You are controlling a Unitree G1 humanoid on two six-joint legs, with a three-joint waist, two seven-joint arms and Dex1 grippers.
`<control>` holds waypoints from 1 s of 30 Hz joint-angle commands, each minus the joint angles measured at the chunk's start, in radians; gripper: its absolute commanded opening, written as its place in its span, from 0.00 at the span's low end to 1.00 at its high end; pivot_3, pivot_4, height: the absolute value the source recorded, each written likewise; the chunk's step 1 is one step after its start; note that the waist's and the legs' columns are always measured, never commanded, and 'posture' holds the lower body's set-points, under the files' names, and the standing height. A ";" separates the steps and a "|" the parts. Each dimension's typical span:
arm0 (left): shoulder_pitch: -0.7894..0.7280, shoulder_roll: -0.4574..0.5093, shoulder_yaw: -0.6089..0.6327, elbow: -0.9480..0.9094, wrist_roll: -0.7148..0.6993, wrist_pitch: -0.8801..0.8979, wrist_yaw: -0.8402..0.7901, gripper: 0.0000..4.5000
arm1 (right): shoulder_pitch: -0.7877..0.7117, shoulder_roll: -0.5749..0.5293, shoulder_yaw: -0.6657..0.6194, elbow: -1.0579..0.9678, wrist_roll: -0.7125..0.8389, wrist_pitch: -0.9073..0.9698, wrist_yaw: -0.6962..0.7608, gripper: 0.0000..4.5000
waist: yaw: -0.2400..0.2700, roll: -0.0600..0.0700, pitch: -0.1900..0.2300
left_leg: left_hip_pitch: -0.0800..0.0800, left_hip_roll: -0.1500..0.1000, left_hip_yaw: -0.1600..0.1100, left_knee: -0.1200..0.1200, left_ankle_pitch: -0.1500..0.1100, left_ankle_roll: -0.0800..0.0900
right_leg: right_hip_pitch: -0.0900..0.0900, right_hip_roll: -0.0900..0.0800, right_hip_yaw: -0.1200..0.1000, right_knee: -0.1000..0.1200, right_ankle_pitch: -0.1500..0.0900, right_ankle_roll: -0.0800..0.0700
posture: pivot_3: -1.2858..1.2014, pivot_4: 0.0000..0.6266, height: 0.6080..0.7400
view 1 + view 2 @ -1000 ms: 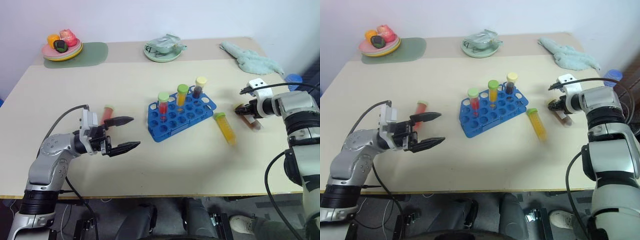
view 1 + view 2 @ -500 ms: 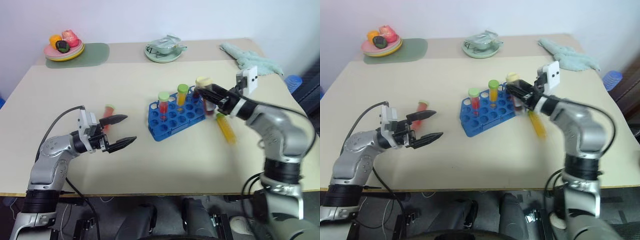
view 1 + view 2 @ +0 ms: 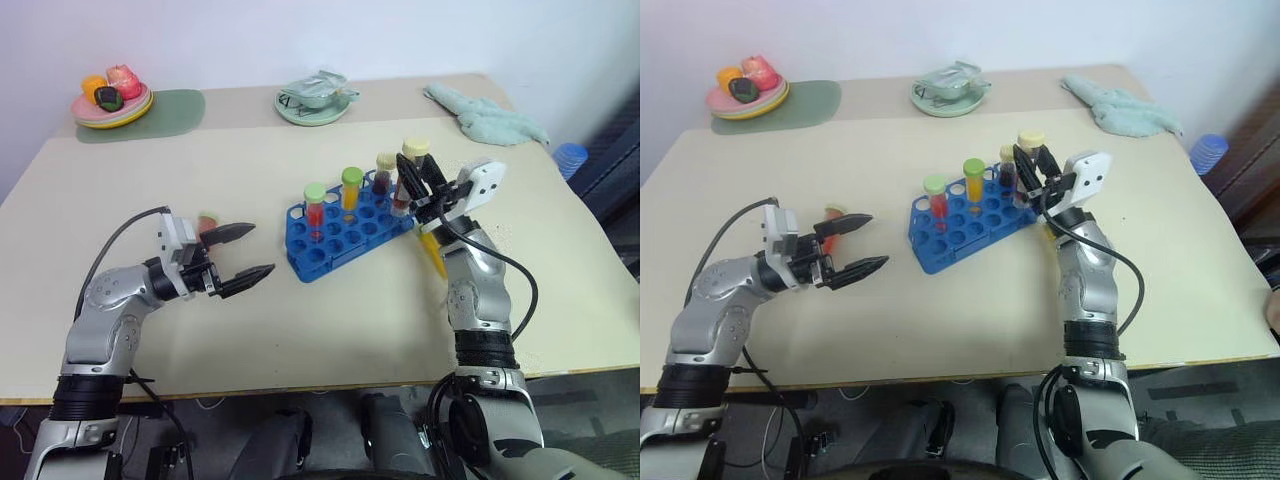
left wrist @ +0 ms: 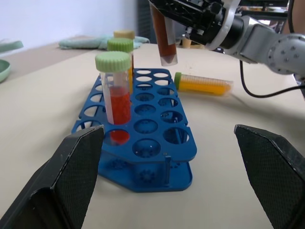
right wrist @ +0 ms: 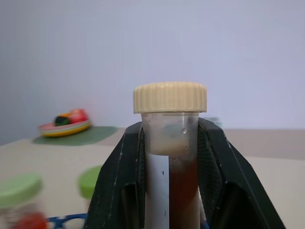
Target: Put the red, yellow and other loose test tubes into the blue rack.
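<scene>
Your left end effector is hovering low over the tabletop, fingers spread wide, a red tube lying just behind it. The blue rack is holding three upright tubes. Your right end effector is pinching the brown tube above the rack's far end. A yellow tube is lying beside the rack.

You've got open holes across the front rows of the blue rack; three capped tubes stand in the second row from the back. Yellow tube lies on the counter just beside the rack's rt end. Counter betw left hand & rack is bare.
</scene>
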 commanded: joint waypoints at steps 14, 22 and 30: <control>0.040 0.033 0.059 -0.131 -0.031 0.051 0.051 1.00 | -0.119 0.018 -0.024 0.386 0.030 -0.291 -0.013 0.19 | 0.000 0.000 0.000 | 0.001 0.010 0.003 -0.001 0.002 -0.004 | -0.001 0.010 0.002 -0.001 0.004 -0.006 | 0.52 0.24 1.00; 0.038 0.051 0.064 -0.165 -0.039 0.079 0.074 1.00 | -0.154 0.011 -0.039 0.509 0.032 -0.372 -0.015 0.19 | 0.001 0.000 0.000 | 0.001 0.011 0.003 -0.001 0.002 -0.005 | -0.001 0.010 0.002 -0.001 0.004 -0.007 | 0.52 0.24 1.00; 0.039 0.047 0.062 -0.191 -0.043 0.101 0.094 1.00 | -0.141 0.008 -0.005 0.501 -0.068 -0.497 -0.110 0.81 | -0.001 0.000 0.000 | 0.001 0.011 0.003 -0.001 0.003 -0.005 | -0.001 0.010 0.002 -0.001 0.004 -0.007 | 0.52 0.24 1.00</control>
